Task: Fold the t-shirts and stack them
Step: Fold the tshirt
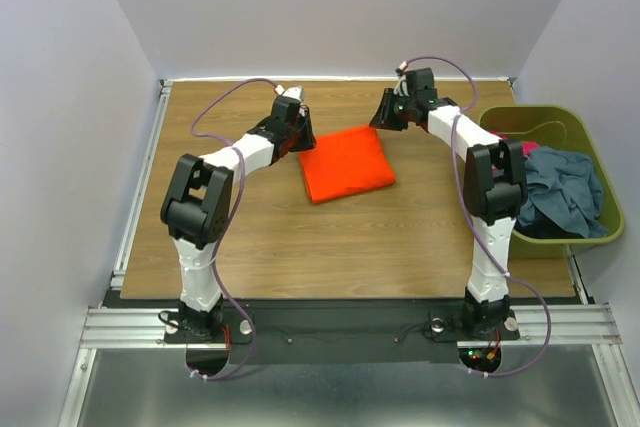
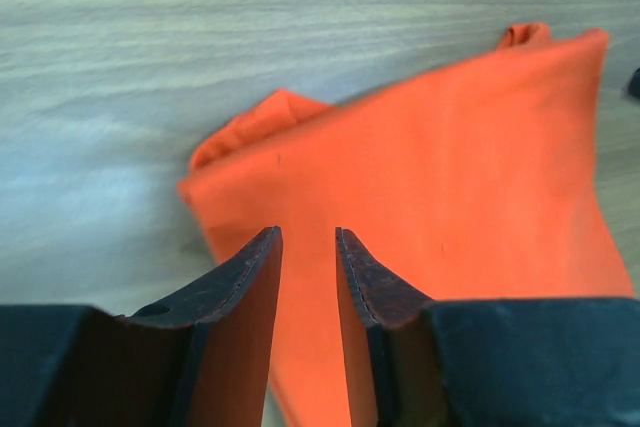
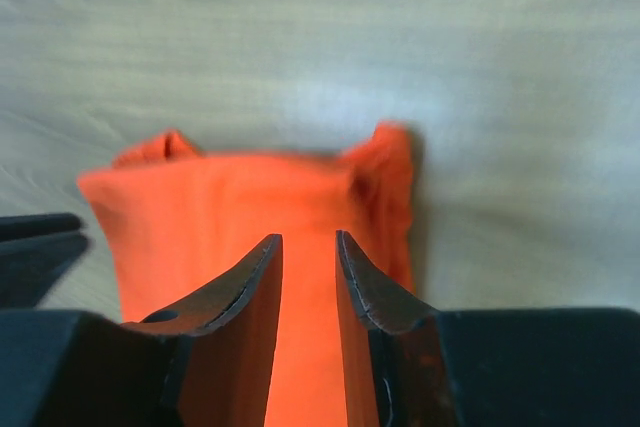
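— Near the upper middle of the overhead view, what are the two grippers doing?

— The left gripper [image 2: 308,247] hangs over the folded orange t-shirt [image 1: 346,163] with a narrow gap between its jaws and nothing in that gap. The right gripper [image 3: 308,247] stands the same way: slightly parted, empty, orange cloth below it.

— Where do they sit in the overhead frame?

— One at the shirt's upper left corner, one at its upper right corner.

— How many shirts do you count?

— Three. One orange, folded into a rough square on the wooden table [image 1: 300,247], centre of the frame. One blue-grey t-shirt [image 1: 565,192] and one pink t-shirt [image 1: 528,148], both crumpled in the olive-green tub [image 1: 560,119] at the right edge.

— And the pink one?

— Only a small patch shows, at the tub's left side, beside the right arm [image 1: 490,187].

— Tubs?

— One. Two arms, two grippers, three shirts.
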Tool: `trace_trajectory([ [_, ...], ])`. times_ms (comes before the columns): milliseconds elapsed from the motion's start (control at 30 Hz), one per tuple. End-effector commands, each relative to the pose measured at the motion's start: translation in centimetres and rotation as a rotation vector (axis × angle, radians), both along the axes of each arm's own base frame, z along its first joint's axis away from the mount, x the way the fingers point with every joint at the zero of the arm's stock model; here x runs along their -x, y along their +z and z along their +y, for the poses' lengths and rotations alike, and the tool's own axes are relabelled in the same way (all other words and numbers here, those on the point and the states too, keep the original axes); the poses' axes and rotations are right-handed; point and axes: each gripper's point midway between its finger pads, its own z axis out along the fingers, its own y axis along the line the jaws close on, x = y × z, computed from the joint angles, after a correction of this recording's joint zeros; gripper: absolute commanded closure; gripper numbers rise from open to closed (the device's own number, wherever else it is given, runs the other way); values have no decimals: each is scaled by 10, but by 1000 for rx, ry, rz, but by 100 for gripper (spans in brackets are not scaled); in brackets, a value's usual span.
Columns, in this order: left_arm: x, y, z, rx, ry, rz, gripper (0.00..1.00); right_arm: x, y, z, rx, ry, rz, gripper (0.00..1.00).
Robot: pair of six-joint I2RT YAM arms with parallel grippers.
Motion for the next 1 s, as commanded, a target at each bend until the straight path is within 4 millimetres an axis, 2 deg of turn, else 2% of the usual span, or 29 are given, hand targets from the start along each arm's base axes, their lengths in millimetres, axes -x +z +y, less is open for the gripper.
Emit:
trace_trajectory([
  [0, -34, 11, -7, 54, -20, -64, 62, -29, 7, 17, -196, 77, -89, 67],
  [33, -38, -7, -6, 52, -13, -35, 63, -33, 1, 14, -208, 76, -80, 67],
  [67, -42, -15, -3, 53, -5, -25, 63, -36, -7, 12, -209, 69, -72, 68],
  [100, -47, -16, -4, 60, -7, -23, 64, -38, -27, 10, -213, 70, -42, 70],
  [133, -49, -32, 0, 56, -2, 5, 64, -41, -30, 10, -215, 74, -43, 71],
  [200, -53, -39, 0, 62, -8, 16, 64, -44, -43, 6, -205, 67, -32, 72],
  [233, -53, -49, 2, 55, -5, 31, 64, -45, -42, 4, -196, 63, -38, 72],
  [267, -54, -53, 4, 49, -6, 34, 64, -45, -41, 4, -184, 65, -49, 72],
  [367, -60, -61, 13, 27, -1, 33, 63, -51, -21, -5, -142, 33, -107, 72],
  [433, -66, -59, 21, 19, 3, 20, 63, -53, -2, -7, -134, 24, -147, 71],
  [467, -69, -58, 24, 15, 2, 13, 63, -53, 15, -8, -142, 23, -174, 71],
  [533, -70, -56, 23, 20, -13, 9, 63, -51, 31, -4, -168, 35, -197, 68],
  [567, -71, -53, 22, 23, -16, 5, 63, -48, 46, 3, -208, 47, -207, 68],
  [700, -70, -52, 21, 26, -29, 2, 63, -45, 74, 28, -307, 102, -265, 61],
  [767, -69, -55, 21, 23, -31, 9, 63, -43, 75, 46, -376, 145, -261, 59],
  [900, -68, -58, 21, 28, -28, 16, 63, -44, 60, 62, -447, 179, -236, 57],
  [967, -70, -59, 23, 35, -17, 21, 63, -45, 33, 64, -470, 165, -184, 57],
])
